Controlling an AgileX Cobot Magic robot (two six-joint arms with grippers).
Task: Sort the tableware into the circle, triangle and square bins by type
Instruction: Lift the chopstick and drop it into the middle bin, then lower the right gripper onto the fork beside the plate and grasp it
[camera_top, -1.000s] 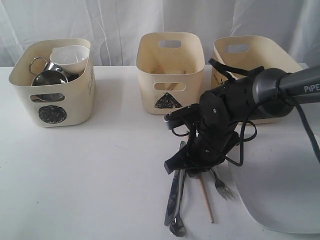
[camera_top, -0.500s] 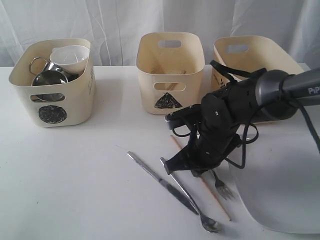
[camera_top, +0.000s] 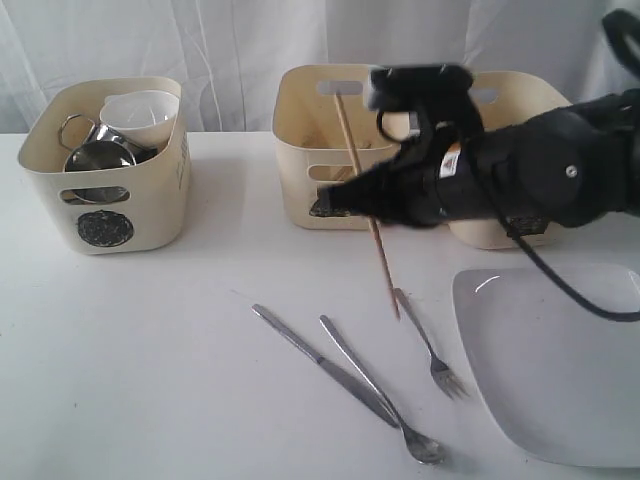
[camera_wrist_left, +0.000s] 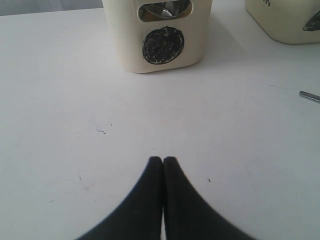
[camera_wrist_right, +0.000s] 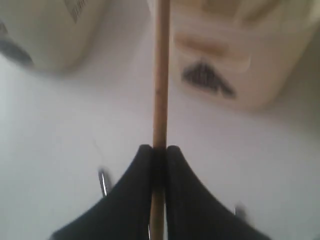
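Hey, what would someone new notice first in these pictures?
The black right gripper, up in front of the triangle bin, pinches a tilted wooden chopstick. Below it a knife, spoon and fork lie scattered on the white table, beside a large white plate.

White tabletop (camera_top: 150, 350) (few faint specks), pale pleated curtain (camera_top: 230, 45) behind, soft even light, no hard shadows

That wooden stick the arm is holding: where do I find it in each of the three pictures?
Exterior view: the chopstick hangs tilted in the air, in front of the triangle bin.
Left wrist view: not in it.
Right wrist view: the chopstick sticks out from the right gripper, which pinches it.
Shared landmark: the triangle bin, behind the chopstick in both of those views.
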